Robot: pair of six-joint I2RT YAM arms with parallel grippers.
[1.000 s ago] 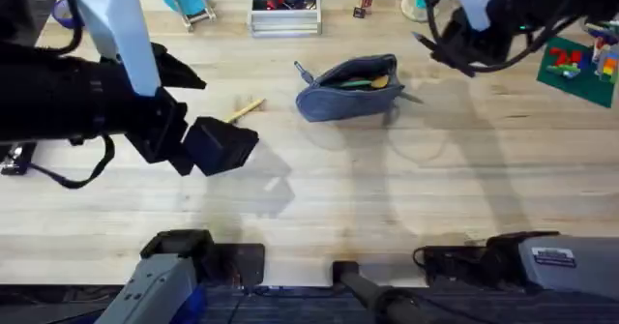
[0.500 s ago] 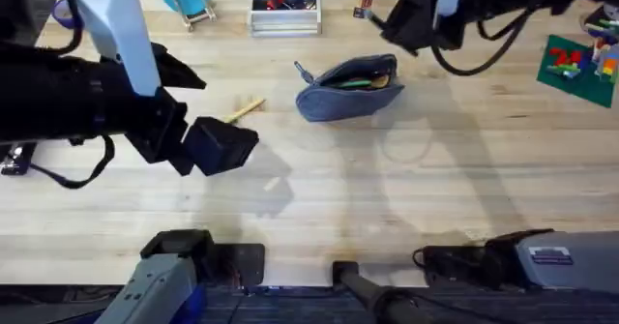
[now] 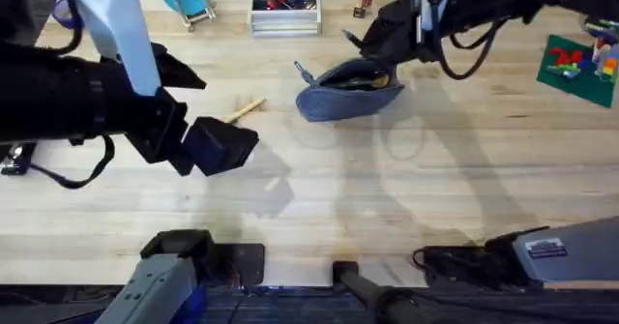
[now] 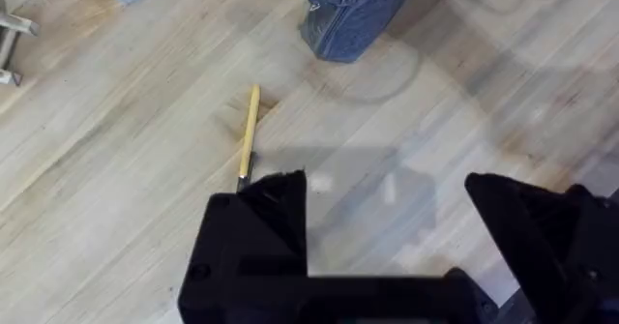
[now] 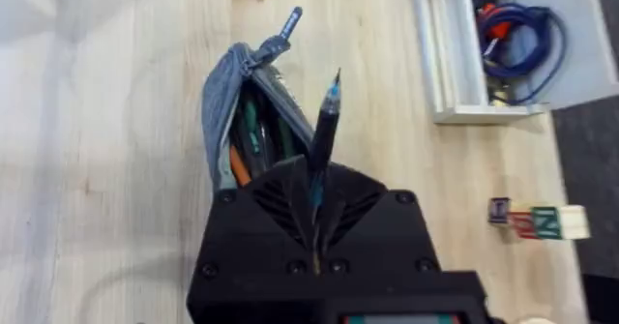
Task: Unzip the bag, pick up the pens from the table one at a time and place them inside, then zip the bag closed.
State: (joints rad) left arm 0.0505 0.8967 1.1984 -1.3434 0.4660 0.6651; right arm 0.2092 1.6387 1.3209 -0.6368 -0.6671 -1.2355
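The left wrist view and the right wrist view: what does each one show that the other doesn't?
Left wrist alone: the left end effector, fingers wide apart and empty above the table, and the whole yellow pen lying on the wood.

Right wrist alone: the right end effector shut on a dark pen above the open bag, pens already inside it, a tray of blue cable, and small letter blocks.

Both: the bag with its zip pull, and the wooden table.

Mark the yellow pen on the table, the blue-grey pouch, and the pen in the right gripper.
Slim tan-yellow pen (image 4: 250, 131): left wrist view, mid-shaft.
Blue-grey fabric pouch (image 3: 338, 102): overhead view, front side wall.
Dark pen (image 5: 325, 131): right wrist view, upper shaft.
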